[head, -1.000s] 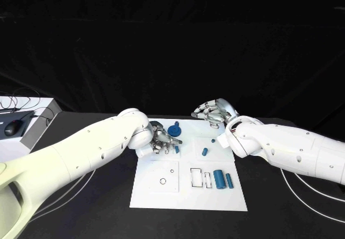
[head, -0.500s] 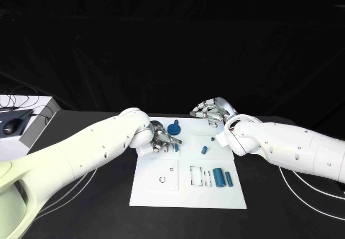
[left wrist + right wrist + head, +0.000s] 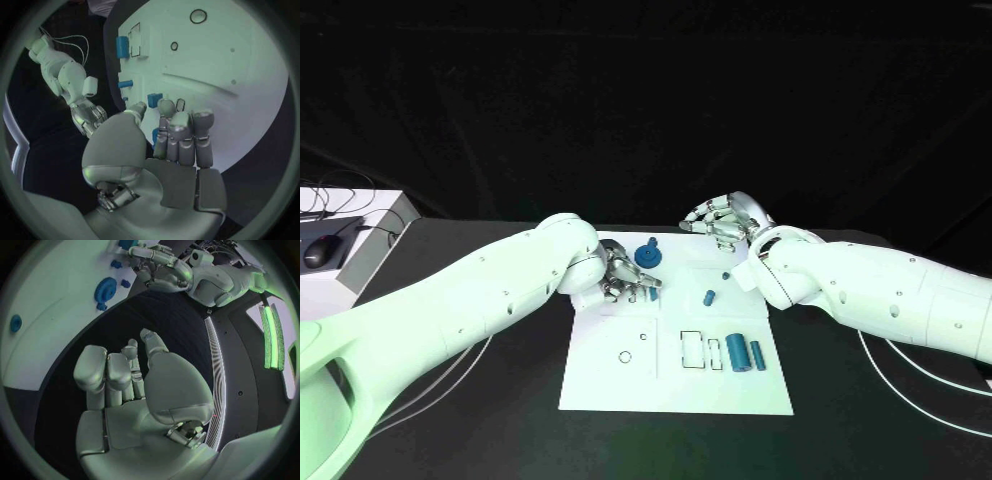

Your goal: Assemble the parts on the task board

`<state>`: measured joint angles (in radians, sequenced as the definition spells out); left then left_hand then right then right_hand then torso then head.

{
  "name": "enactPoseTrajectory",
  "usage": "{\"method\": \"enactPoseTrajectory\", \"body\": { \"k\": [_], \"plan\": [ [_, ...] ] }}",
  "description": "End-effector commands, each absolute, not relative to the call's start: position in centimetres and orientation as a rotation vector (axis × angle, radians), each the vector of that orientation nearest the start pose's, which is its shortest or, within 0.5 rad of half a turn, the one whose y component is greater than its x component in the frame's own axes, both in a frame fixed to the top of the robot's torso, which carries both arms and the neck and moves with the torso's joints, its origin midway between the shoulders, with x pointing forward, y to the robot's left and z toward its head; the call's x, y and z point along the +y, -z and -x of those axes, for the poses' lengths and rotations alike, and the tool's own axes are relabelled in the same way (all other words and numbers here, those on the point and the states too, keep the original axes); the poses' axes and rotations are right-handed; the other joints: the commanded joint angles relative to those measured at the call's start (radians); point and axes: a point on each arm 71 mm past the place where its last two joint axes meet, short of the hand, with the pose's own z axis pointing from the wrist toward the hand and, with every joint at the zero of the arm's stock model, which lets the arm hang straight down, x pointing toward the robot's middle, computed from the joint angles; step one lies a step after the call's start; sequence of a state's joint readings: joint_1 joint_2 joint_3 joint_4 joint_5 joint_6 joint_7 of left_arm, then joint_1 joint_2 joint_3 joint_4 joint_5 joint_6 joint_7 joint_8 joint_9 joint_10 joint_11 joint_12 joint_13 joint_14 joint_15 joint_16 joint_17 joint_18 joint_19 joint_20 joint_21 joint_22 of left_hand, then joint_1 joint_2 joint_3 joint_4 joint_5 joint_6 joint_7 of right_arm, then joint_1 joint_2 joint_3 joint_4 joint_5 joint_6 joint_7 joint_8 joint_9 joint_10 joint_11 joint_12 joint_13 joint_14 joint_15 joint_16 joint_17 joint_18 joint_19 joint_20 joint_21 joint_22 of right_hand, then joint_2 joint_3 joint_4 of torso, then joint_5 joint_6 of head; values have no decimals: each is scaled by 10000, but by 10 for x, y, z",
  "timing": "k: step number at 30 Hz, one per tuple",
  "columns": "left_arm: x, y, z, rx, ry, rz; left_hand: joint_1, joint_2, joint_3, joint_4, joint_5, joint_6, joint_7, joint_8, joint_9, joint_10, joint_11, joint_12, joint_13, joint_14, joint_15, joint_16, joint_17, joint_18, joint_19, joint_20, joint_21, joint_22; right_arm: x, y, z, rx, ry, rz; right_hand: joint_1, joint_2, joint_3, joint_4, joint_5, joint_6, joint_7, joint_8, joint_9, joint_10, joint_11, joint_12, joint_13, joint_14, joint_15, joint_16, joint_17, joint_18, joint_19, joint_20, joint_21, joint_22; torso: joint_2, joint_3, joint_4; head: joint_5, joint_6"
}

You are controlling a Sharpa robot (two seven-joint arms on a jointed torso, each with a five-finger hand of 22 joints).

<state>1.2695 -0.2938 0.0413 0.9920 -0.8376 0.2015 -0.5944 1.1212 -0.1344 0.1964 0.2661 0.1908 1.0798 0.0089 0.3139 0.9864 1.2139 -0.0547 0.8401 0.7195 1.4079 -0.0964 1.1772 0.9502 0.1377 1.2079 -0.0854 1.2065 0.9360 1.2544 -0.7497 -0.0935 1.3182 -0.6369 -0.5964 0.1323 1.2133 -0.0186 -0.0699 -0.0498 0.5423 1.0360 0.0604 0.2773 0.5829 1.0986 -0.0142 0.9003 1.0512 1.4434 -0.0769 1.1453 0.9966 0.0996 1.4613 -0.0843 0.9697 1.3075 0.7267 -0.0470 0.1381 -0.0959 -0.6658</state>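
Head view: parts [image 3: 740,353] on task board [image 3: 678,390]

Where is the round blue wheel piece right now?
In the head view, the blue wheel sits at the task board's far end, just beyond the left hand.

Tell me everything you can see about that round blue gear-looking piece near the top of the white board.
The blue gear looks like matte plastic: a round disc with a smooth rim and a raised hub, seen clearly in the right wrist view. It sits at the far end of the white task board, apparently flat on it. The left hand is just beside it, fingers held above the board by a smaller blue part; whether it touches the gear I cannot tell. The right hand is raised, apart from it.
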Motion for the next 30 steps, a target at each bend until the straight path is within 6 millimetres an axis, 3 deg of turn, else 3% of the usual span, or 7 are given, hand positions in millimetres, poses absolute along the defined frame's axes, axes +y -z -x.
{"method": "enactPoseTrajectory", "body": {
  "k": [1,30],
  "plan": [
    [67,197,-555,24064,5856,3473,61,-27,42,8,-25,34,-27,34,11,49,-26,70,-17,17,-76,68,13,-95,95,-5,-11,14,-231,178,-532,14576,-9184,-6145,-66,18,29,-15,22,-2,-2,-41,33,74,-23,-43,22,36,-45,-46,8,-61,686,-105,-30,1265,17,0,-5,-10,-29],
    [64,201,-556,24199,5827,3411,155,1,6,-106,-44,32,-33,38,62,39,-31,105,-35,14,-77,98,18,-107,103,-6,-15,107,-229,178,-532,14589,-9221,-6124,-70,26,29,-19,22,-2,-5,-48,72,78,-27,-56,28,40,-48,-47,17,-61,687,-108,-44,1263,15,10,2,-48,-228]
  ]
}}
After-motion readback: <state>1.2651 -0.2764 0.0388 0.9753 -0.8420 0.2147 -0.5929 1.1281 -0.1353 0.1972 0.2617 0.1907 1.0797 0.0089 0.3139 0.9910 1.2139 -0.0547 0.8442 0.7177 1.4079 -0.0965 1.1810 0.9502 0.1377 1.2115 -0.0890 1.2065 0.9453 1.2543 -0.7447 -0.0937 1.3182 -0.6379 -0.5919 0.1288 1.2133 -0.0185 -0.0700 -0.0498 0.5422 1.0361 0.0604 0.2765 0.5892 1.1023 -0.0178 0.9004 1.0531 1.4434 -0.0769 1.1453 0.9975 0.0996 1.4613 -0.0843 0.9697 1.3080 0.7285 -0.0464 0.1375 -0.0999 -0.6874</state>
